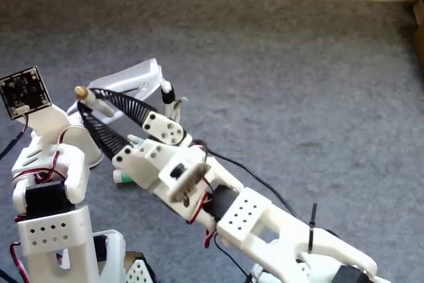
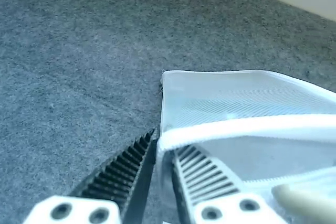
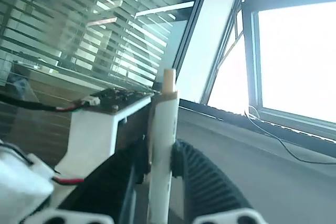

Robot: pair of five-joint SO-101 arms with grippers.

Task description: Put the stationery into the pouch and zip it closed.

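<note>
The white mesh pouch (image 2: 247,103) is held up over the grey carpet, and my left gripper (image 2: 164,145) is shut on the corner of its zipper edge. In the high view the pouch (image 1: 136,74) shows just beyond my right gripper (image 1: 85,99). That gripper is shut on a white pen with a tan tip (image 1: 98,101), held above the pouch's near side. In the right wrist view the pen (image 3: 164,119) stands between the ribbed fingers of the right gripper (image 3: 160,148). A black-capped marker (image 1: 169,94) sits at the pouch's right edge. A pale rod (image 2: 307,203) shows at the pouch's mouth.
A small green item (image 1: 119,177) lies on the carpet, half hidden under the right arm. The left arm's body (image 1: 50,183) stands at the left, with its camera board (image 1: 23,91) close to the held pen. Open carpet (image 1: 311,77) stretches to the right.
</note>
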